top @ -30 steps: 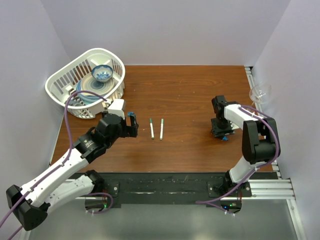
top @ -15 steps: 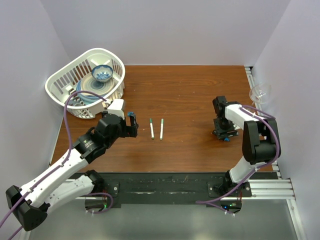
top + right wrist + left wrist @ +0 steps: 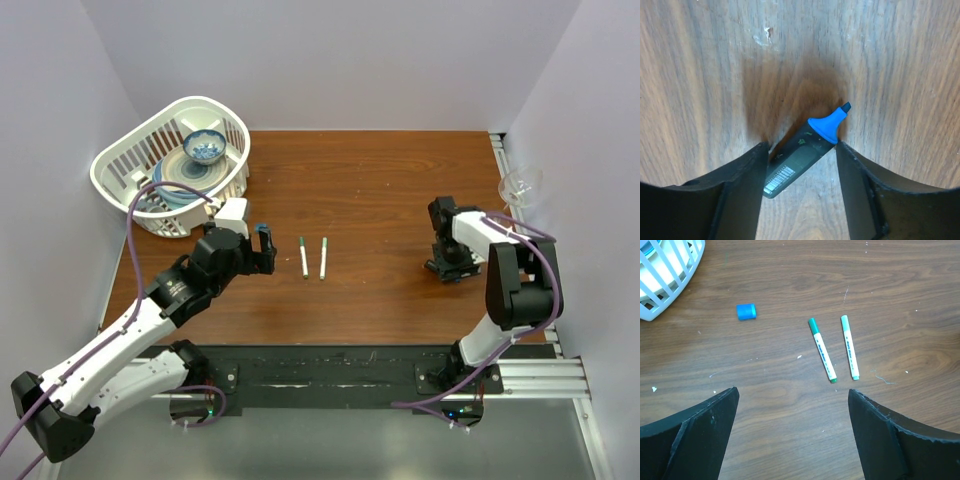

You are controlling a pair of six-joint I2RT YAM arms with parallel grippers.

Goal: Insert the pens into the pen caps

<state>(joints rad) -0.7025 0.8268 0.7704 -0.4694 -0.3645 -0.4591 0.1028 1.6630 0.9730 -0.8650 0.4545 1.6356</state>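
Two green pens [image 3: 821, 350] [image 3: 849, 346] look capped at the tabletop's [image 3: 920, 290] middle under your wide, empty left tool [image 3: 792, 395], so what's left is the bare blue-tipped pen [image 3: 790, 165], straddled by your part-spread right tool [image 3: 801, 145] (gripped or not, unclear) and well apart from the blue cap [image 3: 746, 311].

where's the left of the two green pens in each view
top external: left green pen, table centre.
left wrist: the pen, near frame centre.
right wrist: not in it.
shared landmark: white basket, upper left in both views showing the pen.
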